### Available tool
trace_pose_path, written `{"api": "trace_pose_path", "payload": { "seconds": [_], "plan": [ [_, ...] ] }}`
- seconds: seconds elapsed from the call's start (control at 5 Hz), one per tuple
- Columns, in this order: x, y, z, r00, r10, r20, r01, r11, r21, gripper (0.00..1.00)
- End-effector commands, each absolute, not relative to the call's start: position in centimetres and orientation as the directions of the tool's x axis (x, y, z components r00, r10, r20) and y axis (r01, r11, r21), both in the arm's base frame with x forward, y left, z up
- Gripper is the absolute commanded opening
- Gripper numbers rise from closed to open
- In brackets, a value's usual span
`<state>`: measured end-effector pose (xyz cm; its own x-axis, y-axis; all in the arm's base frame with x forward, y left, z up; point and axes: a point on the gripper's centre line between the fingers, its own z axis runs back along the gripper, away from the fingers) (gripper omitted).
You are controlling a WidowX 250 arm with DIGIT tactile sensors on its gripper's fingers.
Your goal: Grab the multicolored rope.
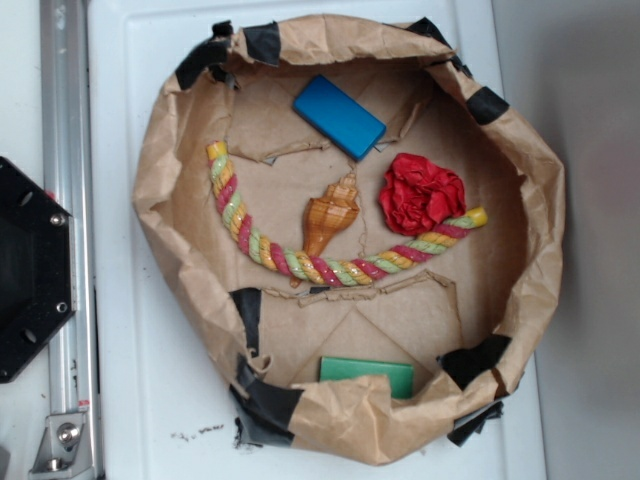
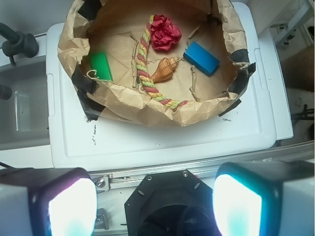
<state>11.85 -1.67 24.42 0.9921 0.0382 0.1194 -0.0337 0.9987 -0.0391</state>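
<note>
The brown paper basin (image 1: pixel 170 170) on the white table (image 1: pixel 120 60) holds the multicolored rope (image 1: pixel 300 265), curved through its middle, with a shell (image 1: pixel 332 215) touching the rope's inner curve and a red fabric ball (image 1: pixel 420 193) near its capped end. A blue block (image 1: pixel 338 116) and a green block (image 1: pixel 366 375) lie near opposite walls, apart from the rope. The fingers (image 2: pixel 237 206) stand released, well outside the basin's crumpled rim.

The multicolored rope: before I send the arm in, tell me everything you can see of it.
The multicolored rope is thick, twisted from red, yellow and pale green strands, with a yellow cap at each end. It lies slack in a U-shaped curve on the floor of the brown paper nest. The conch shell sits inside the curve, its narrow tip on or against the rope; the red fabric ball presses against the stretch near one capped end. The gripper is open, well away from it.
</note>
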Motion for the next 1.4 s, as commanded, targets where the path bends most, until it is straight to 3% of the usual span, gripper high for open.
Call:
{"api": "trace_pose_path", "payload": {
  "seconds": [0.0, 0.2, 0.4, 0.6, 0.8, 1.0, 1.2],
  "plan": [
    [11.8, -1.7, 24.4, 0.992, 0.038, 0.119, -0.034, 0.999, -0.039, 1.00],
    [16.8, -2.3, 20.9, 0.966, 0.070, 0.248, -0.051, 0.995, -0.083, 1.00],
    [21.7, -2.4, 18.0, 0.949, 0.096, 0.300, -0.072, 0.993, -0.091, 1.00],
    [24.7, -0.7, 13.9, 0.959, 0.138, 0.249, -0.127, 0.990, -0.059, 1.00],
    [26.2, 0.7, 11.2, 0.959, 0.205, 0.195, -0.203, 0.979, -0.027, 1.00],
    [26.4, -0.7, 7.7, 0.956, 0.279, 0.088, -0.277, 0.960, -0.036, 1.00],
    [26.1, -3.0, 6.1, 0.956, 0.282, 0.085, -0.279, 0.959, -0.041, 1.00]
  ]
}}
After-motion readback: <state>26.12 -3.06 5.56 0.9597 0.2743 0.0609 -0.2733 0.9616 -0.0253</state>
